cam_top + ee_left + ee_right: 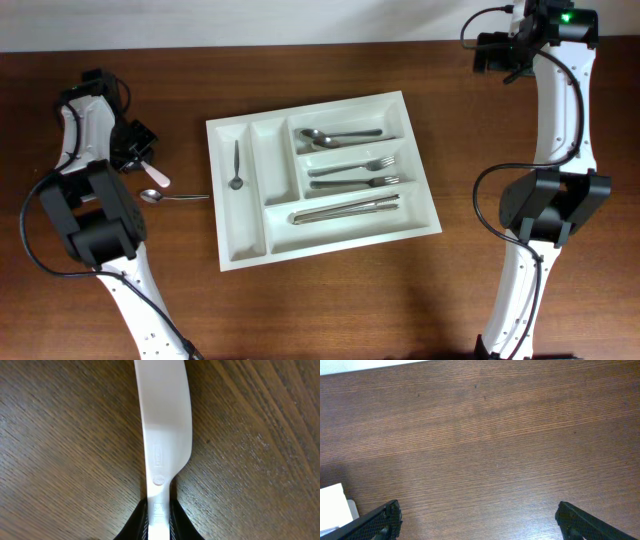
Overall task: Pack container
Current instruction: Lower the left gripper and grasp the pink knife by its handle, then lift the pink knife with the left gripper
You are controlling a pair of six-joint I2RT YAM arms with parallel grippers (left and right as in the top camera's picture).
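Left gripper (138, 152) clamped on the handle of a white plastic knife (162, 420); carry to the container (272, 165) pending.
I note the grip sits at the blade end of the handle, with the blade running out to 12 o'clock in the left wrist view. I cannot tell whether it has left the tabletop (495, 435). The container lies at mid-tabletop, at 3 o'clock from the left gripper, and the metal knives (345, 210) occupy its long compartment on the 6 o'clock side. I recommend lifting straight up and passing above the metal spoon (175, 197) lying loose between gripper and container. The blade should be turned parallel to that compartment, lowered inside the walls, then let go. The right gripper (477, 519) hangs spread wide at 1 o'clock of the container, holding nothing.
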